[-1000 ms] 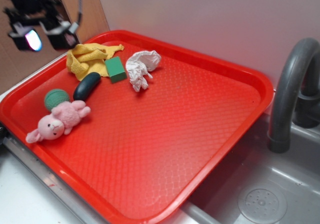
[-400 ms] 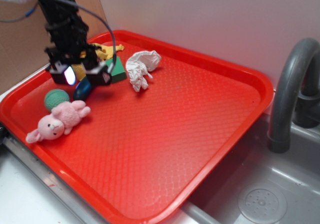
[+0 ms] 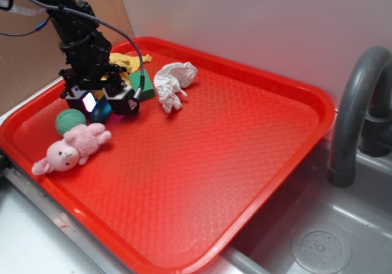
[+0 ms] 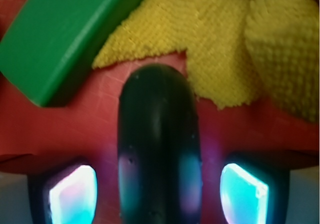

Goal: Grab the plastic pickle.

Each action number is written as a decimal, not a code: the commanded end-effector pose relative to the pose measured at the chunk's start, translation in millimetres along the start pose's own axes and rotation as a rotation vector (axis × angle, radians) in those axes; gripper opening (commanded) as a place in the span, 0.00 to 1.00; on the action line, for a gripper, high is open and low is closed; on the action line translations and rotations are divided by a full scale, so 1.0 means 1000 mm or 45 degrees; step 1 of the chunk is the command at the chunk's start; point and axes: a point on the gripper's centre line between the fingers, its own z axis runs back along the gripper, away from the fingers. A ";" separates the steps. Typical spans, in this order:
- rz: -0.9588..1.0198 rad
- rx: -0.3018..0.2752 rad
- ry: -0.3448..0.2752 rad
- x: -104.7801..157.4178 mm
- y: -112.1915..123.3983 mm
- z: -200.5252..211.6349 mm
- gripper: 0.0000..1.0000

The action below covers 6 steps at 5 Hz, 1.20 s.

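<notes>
- Down from its higher hover a second ago, the gripper (image 3: 103, 103) now sits low on the red tray (image 3: 245, 157), straddling the plastic pickle (image 4: 159, 149).
- Its jaws stand wide, one glowing fingertip (image 4: 74, 195) on each side of the pickle, with a gap on both sides.
- The pickle lies flat on the tray, its far end just beside the yellow cloth (image 4: 235, 38) and near the green block (image 4: 60, 33).
- Approach looks finished; closing on the pickle and lifting it are left.
</notes>
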 end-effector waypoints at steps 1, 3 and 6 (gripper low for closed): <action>-0.063 0.164 -0.094 -0.007 -0.003 0.007 0.00; -0.078 0.190 -0.151 -0.015 -0.019 0.084 0.00; -0.368 0.027 -0.225 -0.039 -0.028 0.228 0.00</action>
